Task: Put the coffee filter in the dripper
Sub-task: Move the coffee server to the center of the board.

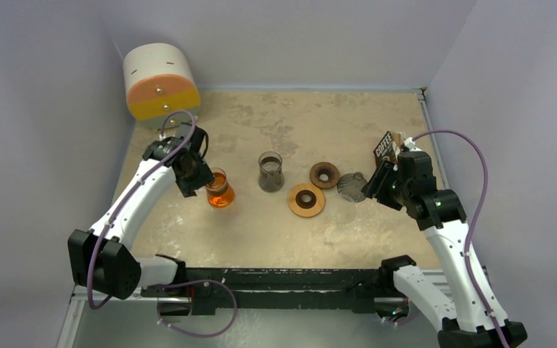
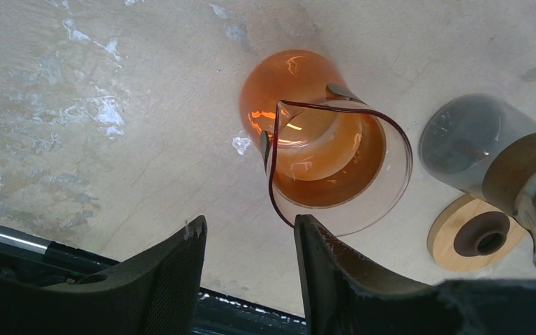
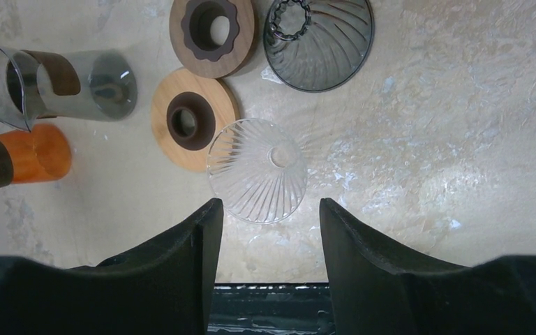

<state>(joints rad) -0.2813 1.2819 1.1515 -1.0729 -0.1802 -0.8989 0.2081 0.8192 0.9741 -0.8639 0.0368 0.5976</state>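
No coffee filter could be identified with certainty in any view. A brown printed packet (image 1: 384, 147) stood just beside your right arm at the far right of the stone-patterned table (image 1: 275, 232), and whether it held filters could not be told.

The clear ribbed cone dripper (image 3: 258, 169) lay on the table directly ahead of your right gripper (image 3: 271, 206). A smoke-grey ribbed cone dripper (image 3: 319, 42) lay beyond it. Neither cone sat on the light wooden ring with dark centre (image 3: 194, 118) or on the dark wooden ring (image 3: 212, 31), both of which lay alongside.

Right gripper: jaws parted, with nothing between them. Left gripper (image 2: 249, 223): jaws parted and empty, with the lip of the orange glass carafe (image 2: 321, 160) just past its right finger. A grey glass carafe (image 3: 56, 84) stood near the orange one.

Assessment: a paper filter would be very light, limp and quick to crease. You should pinch it gently at the rim or seam, never across the body. The drippers looked rigid, slick and breakable, and a cone would need to sit mouth upward and steady before anything goes in.

A cream-and-orange drum (image 1: 161, 81) stood at the far left corner, apart from the work.
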